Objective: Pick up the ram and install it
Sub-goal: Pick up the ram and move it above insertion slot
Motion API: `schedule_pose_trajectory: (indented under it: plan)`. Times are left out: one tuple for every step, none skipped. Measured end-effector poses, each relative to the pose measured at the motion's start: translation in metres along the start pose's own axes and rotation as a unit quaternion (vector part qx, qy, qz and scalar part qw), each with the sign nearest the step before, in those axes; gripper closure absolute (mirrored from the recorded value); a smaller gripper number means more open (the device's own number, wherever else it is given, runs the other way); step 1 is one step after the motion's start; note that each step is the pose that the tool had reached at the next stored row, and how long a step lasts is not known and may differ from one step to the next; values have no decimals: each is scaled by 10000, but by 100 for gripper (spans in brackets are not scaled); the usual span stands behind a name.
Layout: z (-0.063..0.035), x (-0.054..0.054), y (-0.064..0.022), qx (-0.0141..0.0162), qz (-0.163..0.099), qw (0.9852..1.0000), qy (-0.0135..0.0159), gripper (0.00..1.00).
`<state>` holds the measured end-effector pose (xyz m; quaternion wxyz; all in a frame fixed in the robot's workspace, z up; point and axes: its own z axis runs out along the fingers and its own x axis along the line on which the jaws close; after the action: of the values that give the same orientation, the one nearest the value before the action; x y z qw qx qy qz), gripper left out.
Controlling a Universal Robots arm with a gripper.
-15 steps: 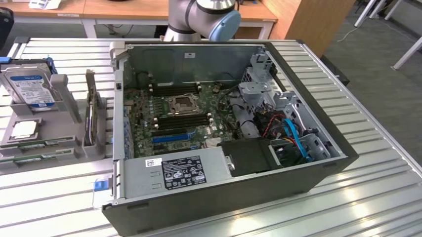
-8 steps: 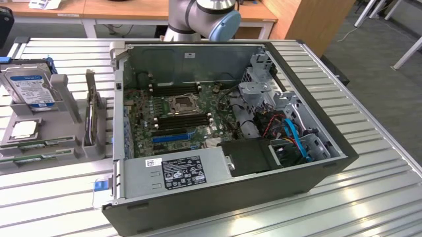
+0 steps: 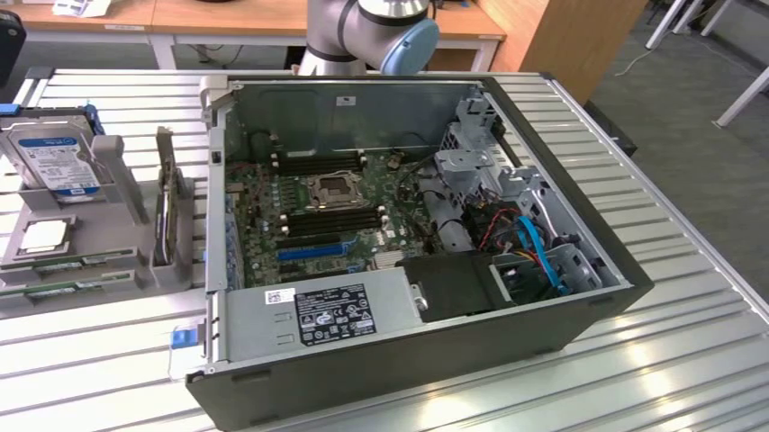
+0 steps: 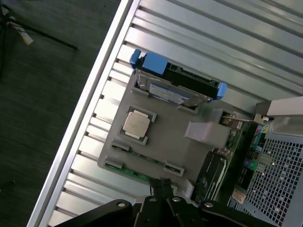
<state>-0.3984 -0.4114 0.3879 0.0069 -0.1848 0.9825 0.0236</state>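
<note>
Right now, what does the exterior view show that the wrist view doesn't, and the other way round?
Exterior view: the inside of the open case, with the motherboard, its black memory slots, the power supply and the robot arm. Wrist view: the shut end effector, empty, close to the edge of the gray holder where the green ram lies, and the case's perforated rear panel. Both: that holder with the hard drive, the processor chip, the ram and the dark expansion card.
</note>
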Motion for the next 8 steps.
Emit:
schedule_pose_trajectory:
  plan:
    - [0, 0, 0, -1, -42, 10000, 2, 90]
    - [0, 0, 0, -2, -87, 10000, 4, 90]
    - [0, 0, 0, -3, -129, 9999, 6, 90]
    - [0, 0, 0, -4, -170, 9999, 8, 90]
    - [0, 0, 0, -5, -211, 9998, 9, 90]
    - [0, 0, 0, -6, -257, 9997, 11, 90]
    - [0, 0, 0, -7, -299, 9996, 13, 90]
    - [0, 0, 0, -8, -342, 9994, 15, 90]
